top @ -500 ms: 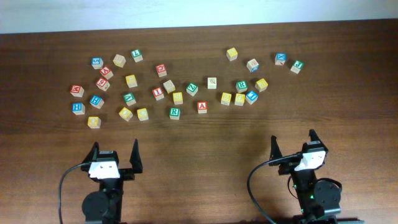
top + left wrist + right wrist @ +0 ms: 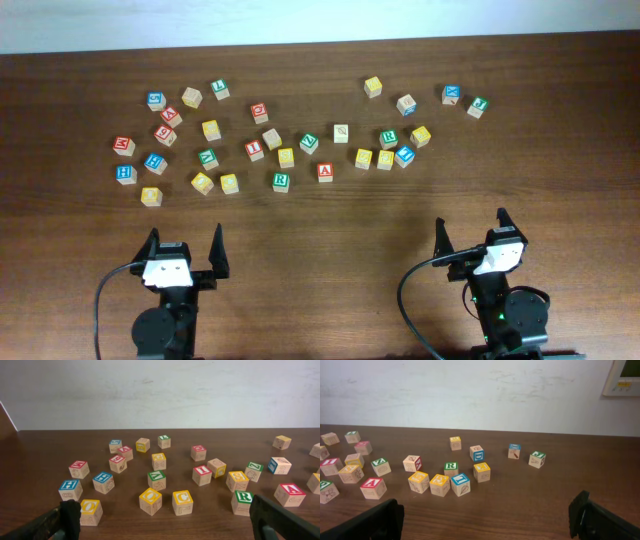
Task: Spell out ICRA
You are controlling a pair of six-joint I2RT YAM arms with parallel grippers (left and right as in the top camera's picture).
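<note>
Lettered wooden blocks lie scattered across the far half of the brown table (image 2: 330, 230). A red I block (image 2: 254, 150) (image 2: 202, 474) sits mid-left, with a yellow C block (image 2: 229, 183) (image 2: 182, 502) nearer me. A green R block (image 2: 281, 180) (image 2: 242, 503) and a red A block (image 2: 325, 171) (image 2: 289, 494) (image 2: 373, 487) lie side by side near the middle. My left gripper (image 2: 185, 240) (image 2: 167, 520) and right gripper (image 2: 471, 225) (image 2: 485, 515) hover at the near edge, both open and empty, well short of the blocks.
A second green R block (image 2: 388, 138) (image 2: 451, 467) and a blue I block (image 2: 405, 155) (image 2: 460, 483) sit in the right cluster. Yellow O blocks (image 2: 90, 511) lie just ahead of my left fingers. A white wall (image 2: 160, 390) stands behind the table.
</note>
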